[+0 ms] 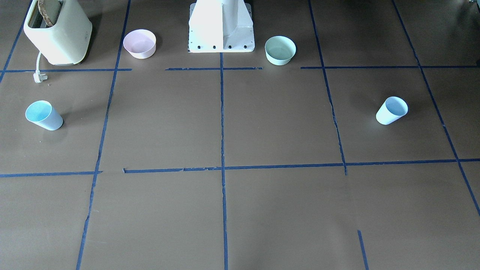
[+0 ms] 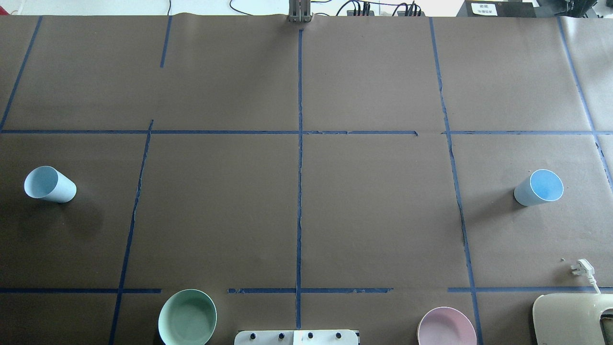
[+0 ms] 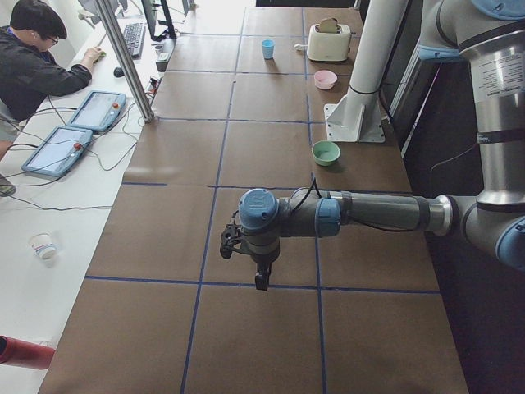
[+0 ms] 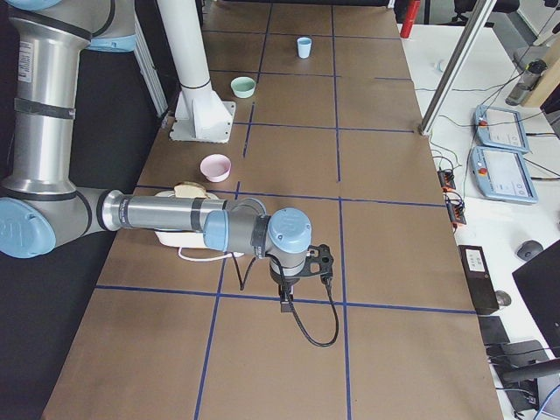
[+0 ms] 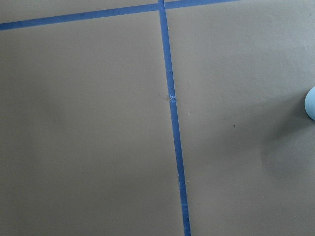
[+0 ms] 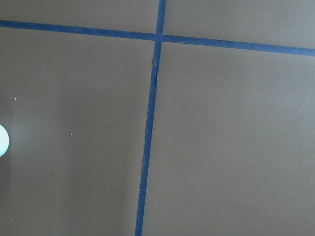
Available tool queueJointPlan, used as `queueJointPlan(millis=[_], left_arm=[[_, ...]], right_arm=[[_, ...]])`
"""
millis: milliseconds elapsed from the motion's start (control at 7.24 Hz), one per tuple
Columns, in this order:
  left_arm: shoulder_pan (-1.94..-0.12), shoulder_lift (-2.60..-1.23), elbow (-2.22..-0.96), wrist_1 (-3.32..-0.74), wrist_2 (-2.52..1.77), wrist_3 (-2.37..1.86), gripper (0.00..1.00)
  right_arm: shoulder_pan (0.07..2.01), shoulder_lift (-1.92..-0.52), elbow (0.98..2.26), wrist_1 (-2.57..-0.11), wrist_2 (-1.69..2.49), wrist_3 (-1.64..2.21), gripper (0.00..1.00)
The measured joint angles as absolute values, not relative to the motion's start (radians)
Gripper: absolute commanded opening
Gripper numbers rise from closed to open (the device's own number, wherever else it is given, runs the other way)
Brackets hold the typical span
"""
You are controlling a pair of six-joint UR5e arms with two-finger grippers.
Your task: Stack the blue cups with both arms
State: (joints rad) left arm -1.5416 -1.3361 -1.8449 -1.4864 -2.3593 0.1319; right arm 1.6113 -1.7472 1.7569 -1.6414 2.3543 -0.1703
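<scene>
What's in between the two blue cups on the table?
Nothing stands there. In the overhead view, between the left blue cup and the right blue cup there is only brown table crossed by blue tape lines.

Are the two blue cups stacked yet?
No, the left blue cup and the right blue cup stand apart on the table, near its opposite ends.

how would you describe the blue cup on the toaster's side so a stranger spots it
Find the cream toaster at the end of the table on the robot's right. The blue cup stands alone, upright, farther out than the toaster's white plug. Unlike the pink bowl nearby, it is narrow, tapered and sky-blue inside.
</scene>
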Motion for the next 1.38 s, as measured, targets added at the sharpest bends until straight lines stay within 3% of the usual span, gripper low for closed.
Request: queueJointPlan(millis=[553, 967, 1382], left_arm=[[-1.541, -1.352, -1.852, -1.49, -2.354, 0.129, 1.0], [-1.54, -1.458, -1.831, -1.528, -2.356, 0.118, 1.0], [-1.482, -1.48, -1.82, -1.676, -2.351, -0.087, 1.0]], right_arm=[[1.605, -1.746, 1.767, -1.64, 2.375, -0.171, 1.0], [1.599, -1.741, 1.777, -1.641, 2.38, -0.17, 1.0], [1.592, -1.74, 1.779, -1.641, 2.381, -0.169, 1.0]])
